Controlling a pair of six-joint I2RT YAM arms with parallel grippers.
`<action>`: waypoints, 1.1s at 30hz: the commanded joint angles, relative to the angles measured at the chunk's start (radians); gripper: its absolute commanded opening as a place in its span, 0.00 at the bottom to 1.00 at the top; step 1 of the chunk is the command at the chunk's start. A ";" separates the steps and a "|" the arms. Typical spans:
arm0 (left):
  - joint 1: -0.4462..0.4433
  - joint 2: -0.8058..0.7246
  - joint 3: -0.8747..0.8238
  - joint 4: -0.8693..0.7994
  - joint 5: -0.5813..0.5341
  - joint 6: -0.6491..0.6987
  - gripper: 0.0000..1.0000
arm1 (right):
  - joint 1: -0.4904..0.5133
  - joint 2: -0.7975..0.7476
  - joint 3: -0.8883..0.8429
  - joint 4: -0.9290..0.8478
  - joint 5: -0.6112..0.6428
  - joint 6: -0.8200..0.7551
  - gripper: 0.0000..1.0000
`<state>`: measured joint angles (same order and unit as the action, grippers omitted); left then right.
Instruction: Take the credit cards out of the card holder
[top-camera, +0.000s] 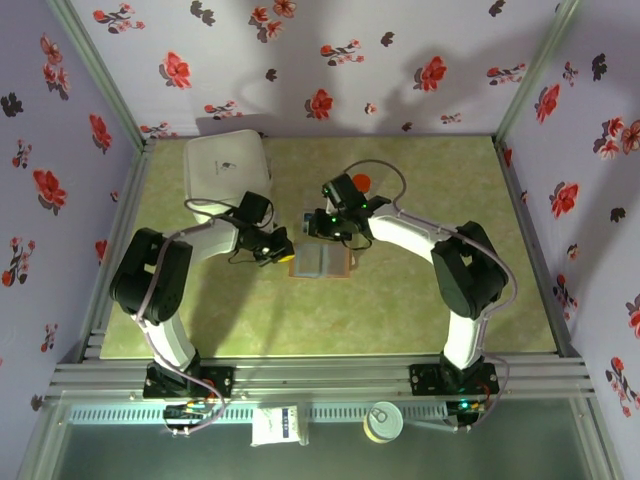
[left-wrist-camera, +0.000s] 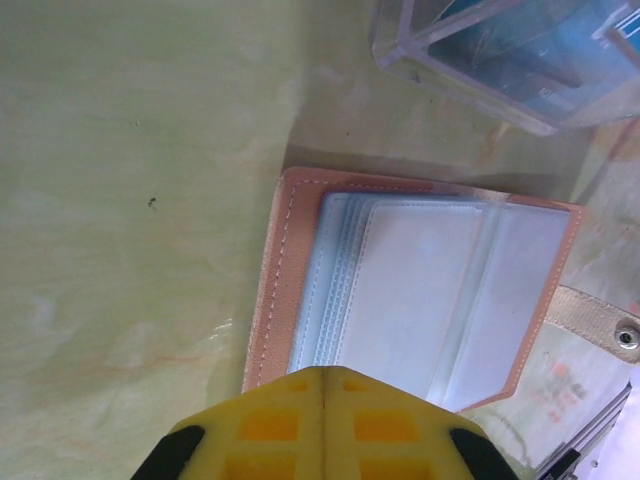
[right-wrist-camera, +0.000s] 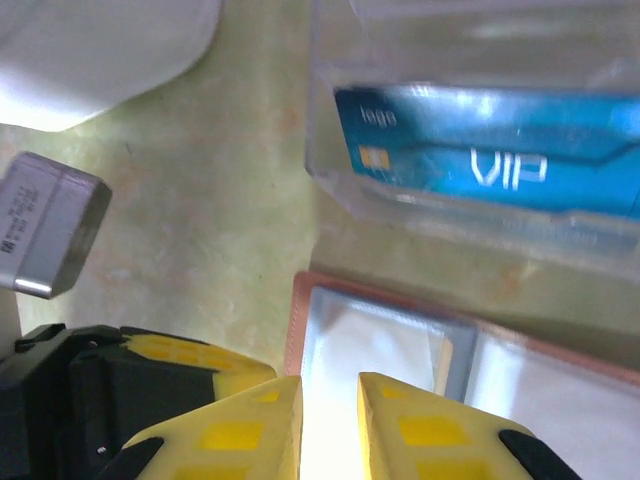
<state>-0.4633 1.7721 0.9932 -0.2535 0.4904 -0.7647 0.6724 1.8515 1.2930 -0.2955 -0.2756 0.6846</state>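
Holder (top-camera: 322, 262) lies open mid-table, beside a clear box (right-wrist-camera: 420, 222) with a teal card (right-wrist-camera: 480, 165) inside. Left gripper (left-wrist-camera: 322, 385) is closed at its edge. Right gripper (right-wrist-camera: 330, 395) hangs over it, fingers narrowly parted, possibly pinching a sleeve, I can't tell

Leather-like card holder (left-wrist-camera: 272, 300), clear plastic box (left-wrist-camera: 400, 55)
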 joint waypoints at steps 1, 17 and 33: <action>-0.009 0.024 0.015 0.004 -0.002 -0.005 0.02 | 0.004 -0.024 -0.046 0.057 -0.087 0.102 0.23; -0.020 0.064 0.028 -0.042 -0.035 0.008 0.00 | 0.004 0.023 -0.145 0.174 -0.188 0.183 0.32; -0.021 0.072 0.024 -0.058 -0.047 0.012 0.00 | 0.005 0.071 -0.128 0.092 -0.196 0.142 0.30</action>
<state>-0.4801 1.8187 1.0035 -0.2707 0.4629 -0.7639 0.6724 1.9045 1.1591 -0.1616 -0.4603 0.8455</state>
